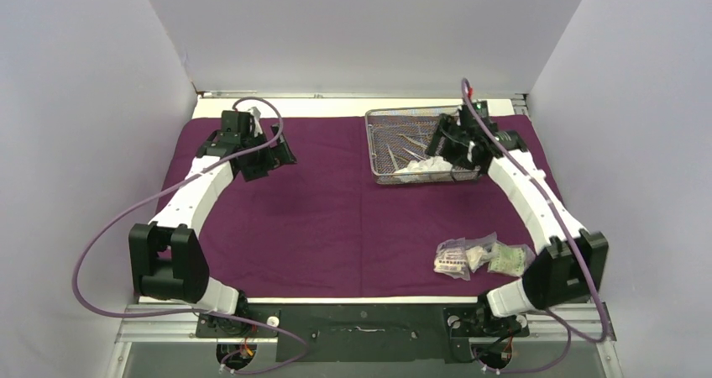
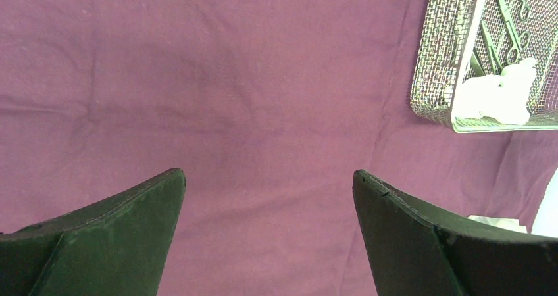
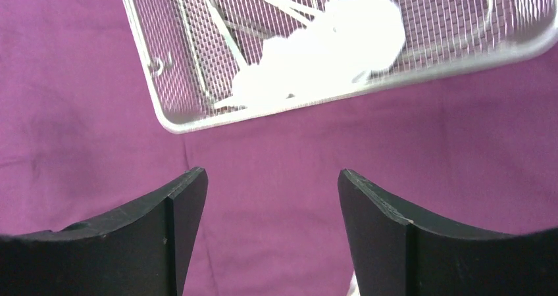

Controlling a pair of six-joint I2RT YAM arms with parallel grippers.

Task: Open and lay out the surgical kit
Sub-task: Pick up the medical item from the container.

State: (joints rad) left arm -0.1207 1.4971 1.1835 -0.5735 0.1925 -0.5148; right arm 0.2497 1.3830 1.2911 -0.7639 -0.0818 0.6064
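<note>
The dark purple cloth wrap [image 1: 319, 218] lies spread flat over the table. The silver wire-mesh tray [image 1: 379, 126] stands on it at the back right, holding steel forceps and tweezers [image 1: 407, 147] and a white gauze wad [image 1: 424, 168]. Clear plastic packets [image 1: 479, 256] lie on the cloth at the front right. My right gripper [image 1: 445, 155] is open and empty, hovering at the tray's near right edge; the tray [image 3: 172, 122] and gauze [image 3: 329, 52] lie just ahead of it. My left gripper [image 1: 273, 155] is open and empty above the bare cloth [image 2: 230, 98] at the back left, with the tray [image 2: 431, 79] off to its right.
White walls close in the left, right and back sides. A pale strip of table [image 1: 336, 107] shows behind the cloth. The arm bases and purple cables [image 1: 92, 260] sit at the near edge.
</note>
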